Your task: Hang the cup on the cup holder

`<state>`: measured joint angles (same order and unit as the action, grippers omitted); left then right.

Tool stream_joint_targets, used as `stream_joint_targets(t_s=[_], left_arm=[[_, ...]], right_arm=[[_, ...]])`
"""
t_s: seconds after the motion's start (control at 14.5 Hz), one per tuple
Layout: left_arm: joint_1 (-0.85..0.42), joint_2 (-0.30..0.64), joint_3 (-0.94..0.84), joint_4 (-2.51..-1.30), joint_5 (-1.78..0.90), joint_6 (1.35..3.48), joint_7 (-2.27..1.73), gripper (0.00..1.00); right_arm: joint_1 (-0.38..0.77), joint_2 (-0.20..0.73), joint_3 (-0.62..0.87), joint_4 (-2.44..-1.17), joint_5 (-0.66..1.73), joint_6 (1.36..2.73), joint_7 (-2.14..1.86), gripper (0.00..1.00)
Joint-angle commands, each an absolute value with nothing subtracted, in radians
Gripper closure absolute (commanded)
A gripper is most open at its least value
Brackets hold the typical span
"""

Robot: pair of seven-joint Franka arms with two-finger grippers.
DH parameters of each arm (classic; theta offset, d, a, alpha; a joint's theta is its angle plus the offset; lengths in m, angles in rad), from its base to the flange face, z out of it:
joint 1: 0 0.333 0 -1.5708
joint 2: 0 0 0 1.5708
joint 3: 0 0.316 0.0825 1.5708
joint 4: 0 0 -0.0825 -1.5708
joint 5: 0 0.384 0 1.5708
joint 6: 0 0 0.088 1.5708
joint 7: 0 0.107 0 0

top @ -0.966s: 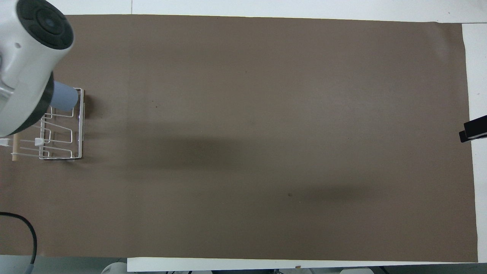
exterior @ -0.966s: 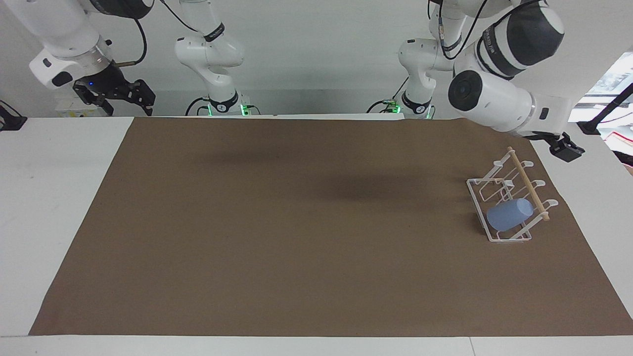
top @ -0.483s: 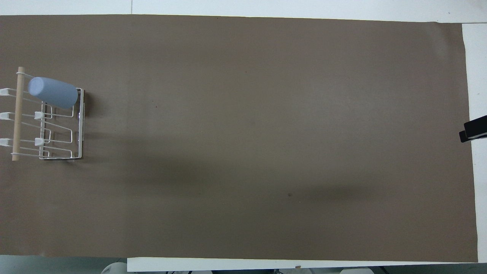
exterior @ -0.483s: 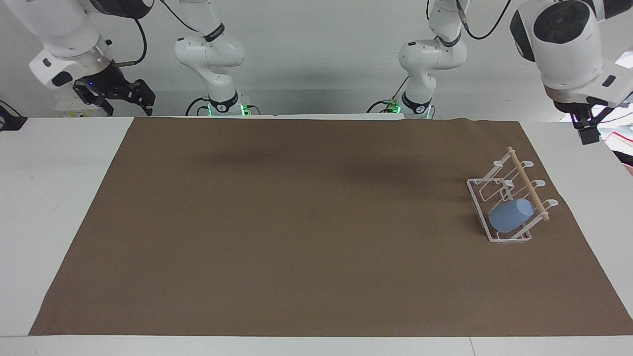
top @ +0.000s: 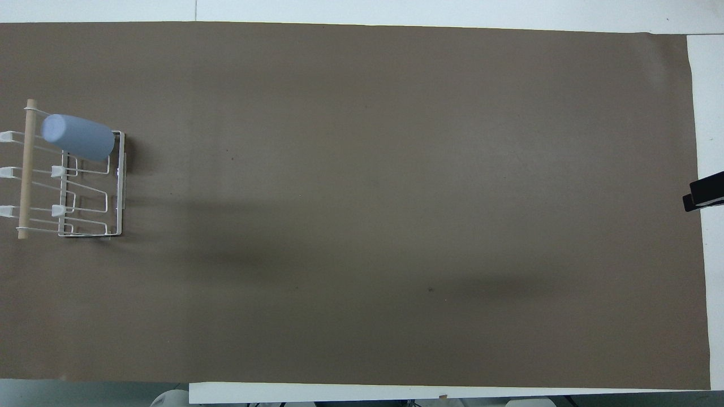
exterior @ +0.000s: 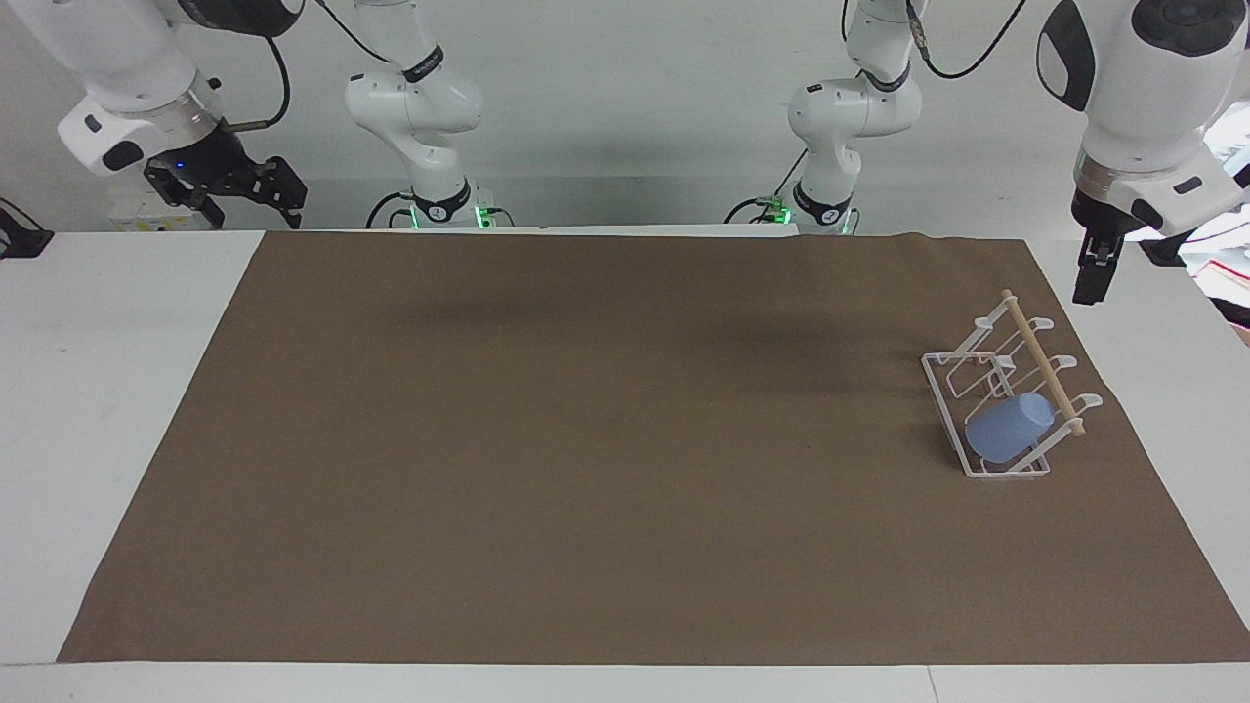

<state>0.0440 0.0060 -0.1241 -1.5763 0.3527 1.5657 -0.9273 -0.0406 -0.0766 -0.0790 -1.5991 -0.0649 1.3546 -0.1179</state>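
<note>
1. Left end effector (exterior: 1091, 283) raised over the bare white table (exterior: 1162, 391) strip at the left arm's end, just off the brown mat (exterior: 586, 439); wrist bent steeply down, fingers pointing at the table. Open or closed: cannot tell from this angle. Holding nothing.
2. Right end effector (exterior: 234, 190) held in the air over the table corner at the right arm's end, beside the robots' edge; black fingers spread apart, nothing between them. Arm waiting.
3. Cup holder (exterior: 1006, 400) standing on the mat below and inward of the left end effector, apart from it, close to the mat's edge at the left arm's end. Wooden rod (top: 25, 169) along its top, slanted white prongs beneath.
4. Cup (exterior: 1009, 428) hung on the holder's prong most distant from the left end effector, tilted, closed base up toward the rod, mouth down toward the wire frame. Touched by neither end effector.
5. Open mat between the two end effectors, with only soft shadows across it.
6. Narrow room around the holder on the left arm's side: mat edge and white table strip just beside it.
7. In the overhead view, only a dark tip (top: 704, 195) at the mat's edge on the right arm's end.
</note>
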Motion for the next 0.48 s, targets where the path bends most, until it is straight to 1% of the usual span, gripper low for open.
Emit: stream_joint_targets(t_s=[0.0, 0.41], left_arm=[[0.095, -0.021, -0.127, -1.6, 0.272, 1.598, -0.709, 0.0], [0.068, -0.029, -0.164, -1.594, 0.172, 1.562, -0.39, 0.0]], right_arm=[[-0.038, -0.098, -0.081, -1.623, -0.063, 1.351, -0.107, 0.01], [-0.038, -0.098, -0.081, -1.623, -0.063, 1.351, -0.107, 0.01]])
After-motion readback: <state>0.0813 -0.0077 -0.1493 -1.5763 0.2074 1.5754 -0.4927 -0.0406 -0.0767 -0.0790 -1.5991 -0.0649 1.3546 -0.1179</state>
